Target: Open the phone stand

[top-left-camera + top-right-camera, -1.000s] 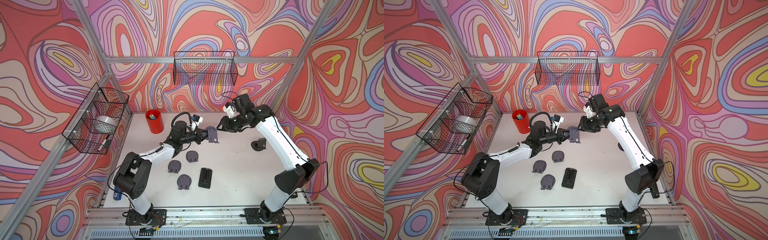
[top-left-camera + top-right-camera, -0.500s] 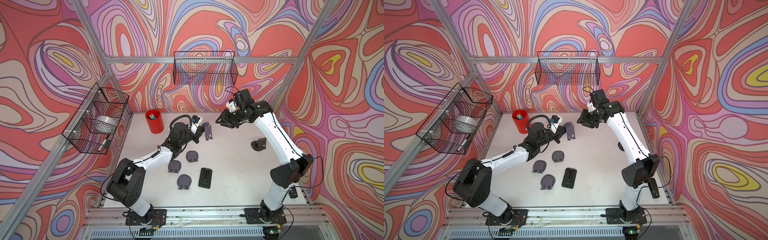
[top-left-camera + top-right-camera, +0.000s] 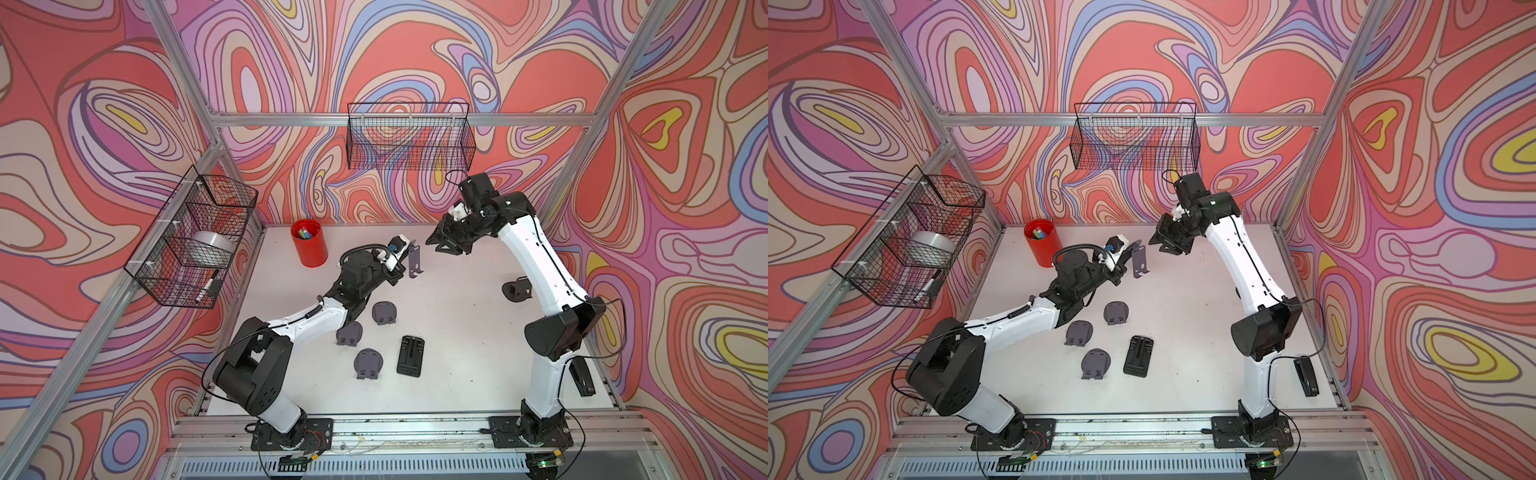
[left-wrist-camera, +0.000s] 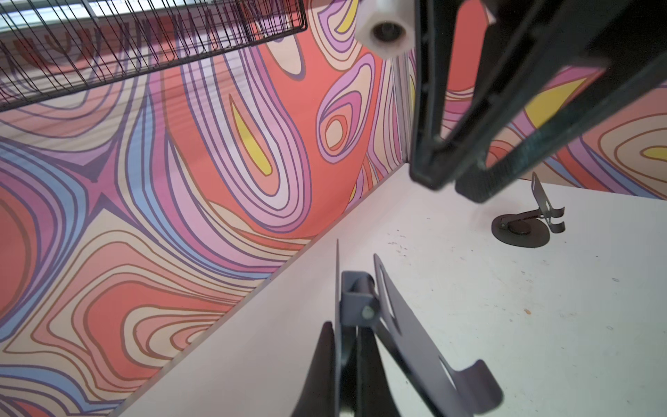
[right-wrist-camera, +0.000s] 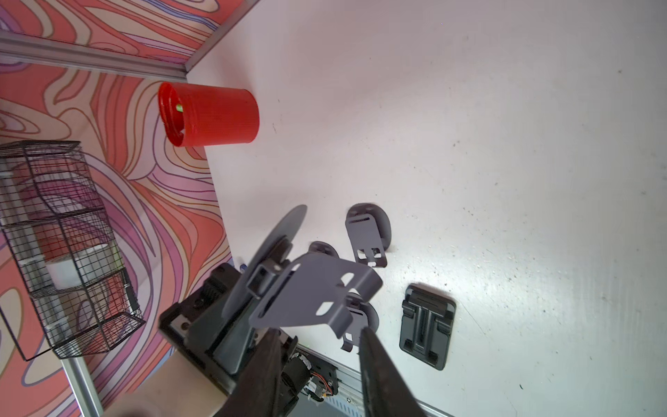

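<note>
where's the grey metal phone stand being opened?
In both top views, the phone stand is clamped in the left gripper, back centre, between the red plastic cup and the right gripper.

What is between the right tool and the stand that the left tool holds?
Nothing. In both top views the right tool and the stand are apart, with only bare table seen through the gap.
</note>
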Motion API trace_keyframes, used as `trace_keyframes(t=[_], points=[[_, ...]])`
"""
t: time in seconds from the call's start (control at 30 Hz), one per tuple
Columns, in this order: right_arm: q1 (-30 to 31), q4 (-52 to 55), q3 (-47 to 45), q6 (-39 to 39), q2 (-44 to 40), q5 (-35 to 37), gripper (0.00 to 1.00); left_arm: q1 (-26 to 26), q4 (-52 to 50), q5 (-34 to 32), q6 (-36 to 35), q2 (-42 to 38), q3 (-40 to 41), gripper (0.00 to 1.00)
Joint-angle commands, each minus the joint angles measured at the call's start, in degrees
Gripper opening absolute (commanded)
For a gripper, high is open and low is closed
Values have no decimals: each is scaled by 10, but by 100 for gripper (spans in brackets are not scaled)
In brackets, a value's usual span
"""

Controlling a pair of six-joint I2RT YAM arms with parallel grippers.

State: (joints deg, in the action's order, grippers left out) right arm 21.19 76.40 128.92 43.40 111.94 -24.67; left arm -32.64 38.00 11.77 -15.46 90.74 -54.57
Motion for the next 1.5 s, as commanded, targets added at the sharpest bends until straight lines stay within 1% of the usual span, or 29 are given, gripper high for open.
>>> trace_keyframes(t=[0.0,0.07,0.2,0.4,0.47,0.67,1.0,1.47], points=[[3,-16,-27,7,-18,-3,42,-5,50,9,-22,1,6,0],[3,-22,-28,9,-15,-6,44,-11,57,13,-30,1,10,0],[3,-32,-23,17,-12,-2,46,-27,89,19,-80,7,28,0],[3,-38,-28,29,-15,-2,46,-33,134,0,-88,17,40,0],[2,-34,-27,29,-14,0,44,-35,141,-7,-89,19,38,0],[1,-36,-44,34,-43,33,42,-41,168,-34,-103,33,38,0],[0,-40,-41,42,-39,25,33,-51,186,-45,-112,44,31,0],[0,-55,-72,42,-43,22,30,-67,208,-50,-109,48,25,0]])
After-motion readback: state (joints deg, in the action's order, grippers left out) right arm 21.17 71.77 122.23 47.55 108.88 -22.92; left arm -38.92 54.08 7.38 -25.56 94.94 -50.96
